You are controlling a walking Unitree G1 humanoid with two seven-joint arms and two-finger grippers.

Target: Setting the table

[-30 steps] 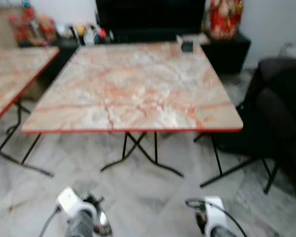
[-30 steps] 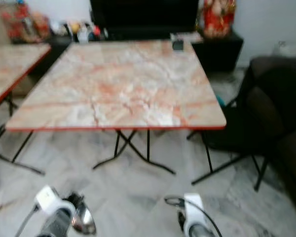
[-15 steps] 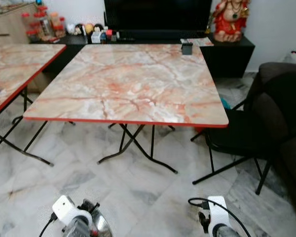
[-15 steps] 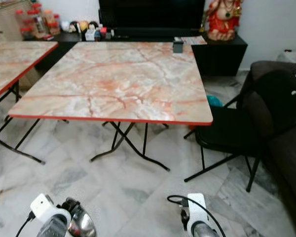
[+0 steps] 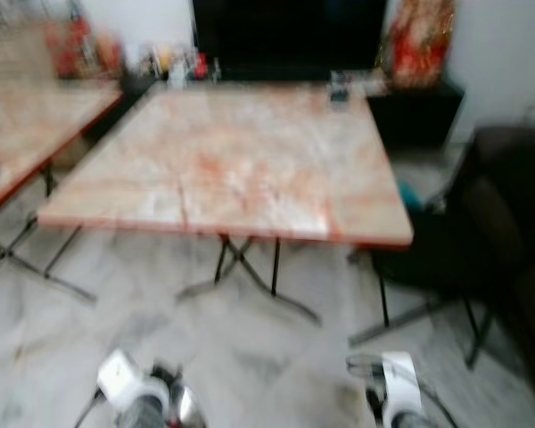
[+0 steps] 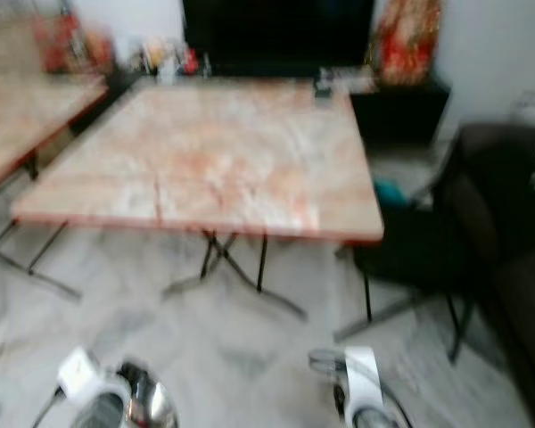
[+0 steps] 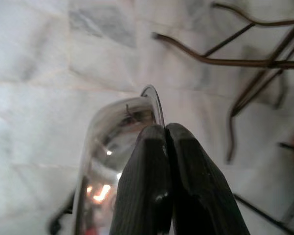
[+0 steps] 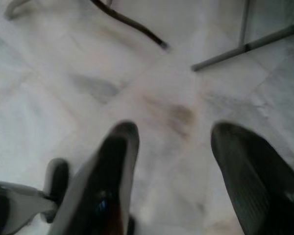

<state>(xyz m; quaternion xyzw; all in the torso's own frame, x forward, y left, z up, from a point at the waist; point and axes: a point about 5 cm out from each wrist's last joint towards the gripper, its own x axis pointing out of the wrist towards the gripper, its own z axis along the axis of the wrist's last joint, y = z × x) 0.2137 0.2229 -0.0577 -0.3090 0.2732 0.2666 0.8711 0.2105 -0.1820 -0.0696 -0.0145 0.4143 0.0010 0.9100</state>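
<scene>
Steel bowl: shiny, held low over the floor at my left side, its rim pinched by the left gripper; in the head views I see it as a bright curve beside the left wrist, well short of the table.
Left gripper: both black fingers pressed together, clamped on the bowl's rim, pale floor beyond them.
Right gripper: fingers spread wide apart with nothing between them, hanging over bare floor near a table leg.
Folding table: square top in pink-and-cream marble pattern with a red edge, on thin black crossed legs, straight ahead of me; head views are blurred.
Small dark item: stands on the table's far edge; I cannot tell what it is.
Second table: same pattern, to my left, partly in view.
Black chair: just beside the table's right side.
Dark cabinet: behind the table, carrying a red figure.
Floor: white-grey marble tiles.
</scene>
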